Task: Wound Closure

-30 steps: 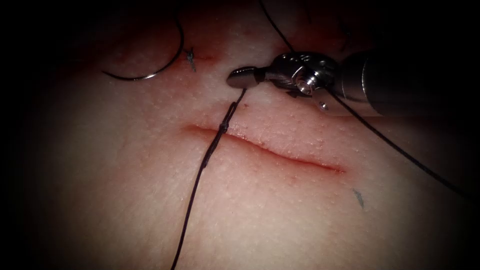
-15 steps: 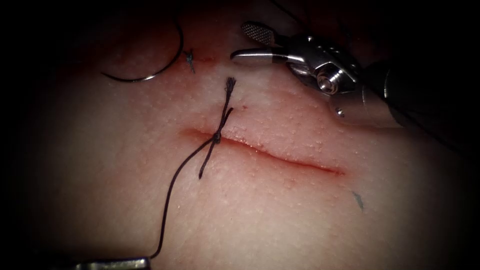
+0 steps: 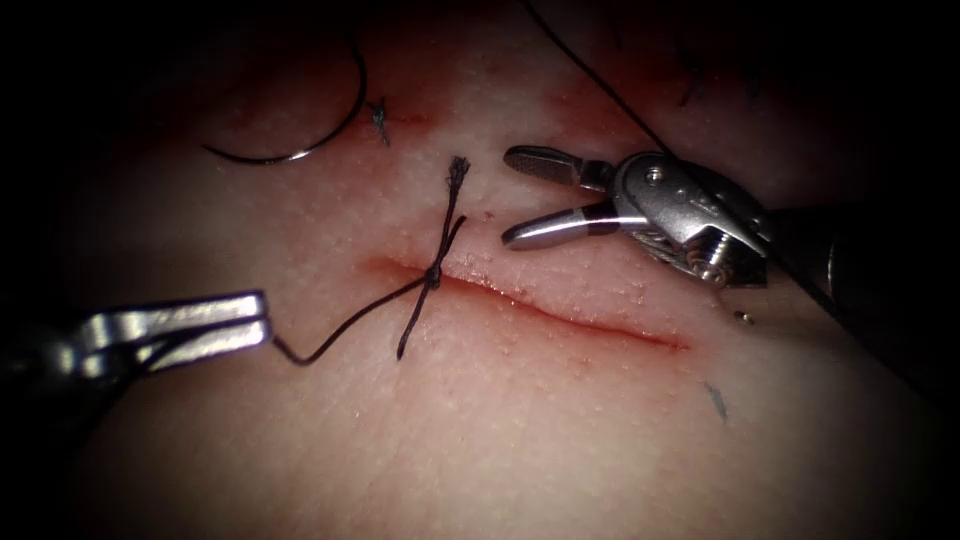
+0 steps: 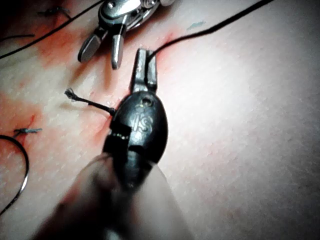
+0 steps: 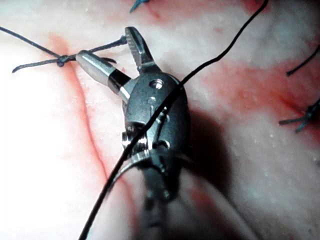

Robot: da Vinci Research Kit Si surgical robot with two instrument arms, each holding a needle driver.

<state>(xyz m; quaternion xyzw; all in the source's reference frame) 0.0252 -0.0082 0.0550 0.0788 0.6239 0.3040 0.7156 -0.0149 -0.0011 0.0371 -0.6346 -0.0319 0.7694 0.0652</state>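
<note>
- You're at a surgical training bench: pale tissue (image 3: 480, 430) (skin pores showing) carries a straight cut (image 3: 560, 310) with red fluid (image 3: 590, 105) around it.
- A knotted thread (image 3: 432, 276), a curved needle (image 3: 300, 152) and two steel tools mark suturing practice.

The left tool (image 3: 255, 320) comes in low from the left edge of the endoscope view, its shaft dark and out of the light, its two flat jaws lying nearly level and pressed together on the thread (image 3: 330, 335); the left wrist view shows the same jaws (image 4: 145, 62) narrow and closed, with the thread running out from between them; the right tool (image 3: 515, 195) enters from the right, its shaft running nearly level toward the wrist joint, the wrist bent so the jaws point left; those jaws stand spread in a clear V, holding nothing; the right wrist view shows them (image 5: 107, 50) parted the same way.
</note>
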